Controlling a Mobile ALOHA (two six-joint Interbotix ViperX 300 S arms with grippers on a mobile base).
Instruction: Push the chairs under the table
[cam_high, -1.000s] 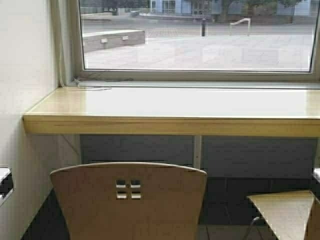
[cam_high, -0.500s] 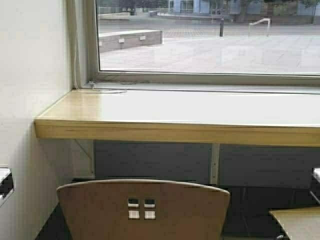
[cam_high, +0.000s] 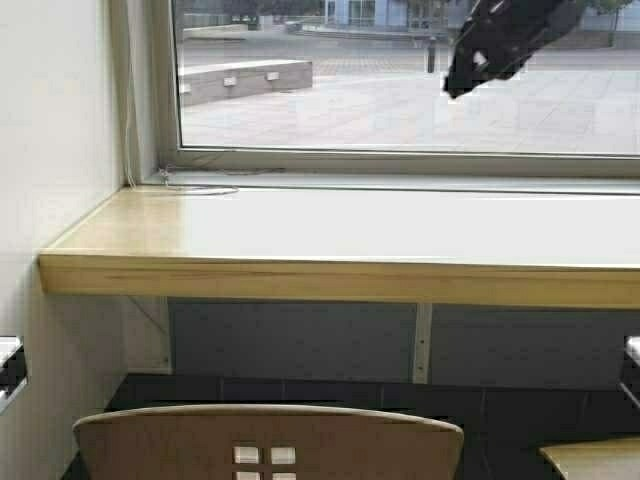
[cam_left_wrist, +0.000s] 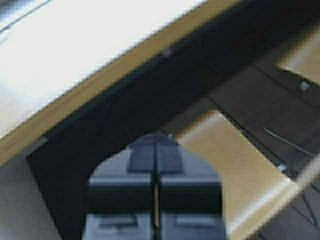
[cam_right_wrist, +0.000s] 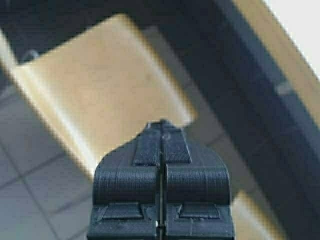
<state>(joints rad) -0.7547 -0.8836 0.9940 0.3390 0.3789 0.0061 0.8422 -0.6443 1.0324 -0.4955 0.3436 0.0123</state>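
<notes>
The table (cam_high: 340, 235) runs under the window, with a pale glossy top and a light wood front edge. One tan chair's backrest (cam_high: 265, 440), with small square cutouts, stands before it at the bottom of the high view. A second chair's seat (cam_high: 595, 458) shows at the bottom right. My left gripper (cam_left_wrist: 156, 135) is shut and empty, above a chair seat (cam_left_wrist: 235, 170) near the table edge (cam_left_wrist: 75, 85). My right gripper (cam_right_wrist: 161, 122) is shut and empty over a tan chair seat (cam_right_wrist: 100, 85). A dark arm part (cam_high: 500, 40) hangs at the top right of the high view.
A white wall (cam_high: 50, 150) closes off the table's left end. The window (cam_high: 400, 80) sits behind the table, with a thin cable (cam_high: 195, 187) on the sill. Dark panels (cam_high: 300, 340) and a white post (cam_high: 422, 345) stand below the tabletop. The floor is tiled.
The robot has moved: the chair backrest and table sit lower in the high view, and the scene swung right, then back left. A dark arm part has come in at the top right.
</notes>
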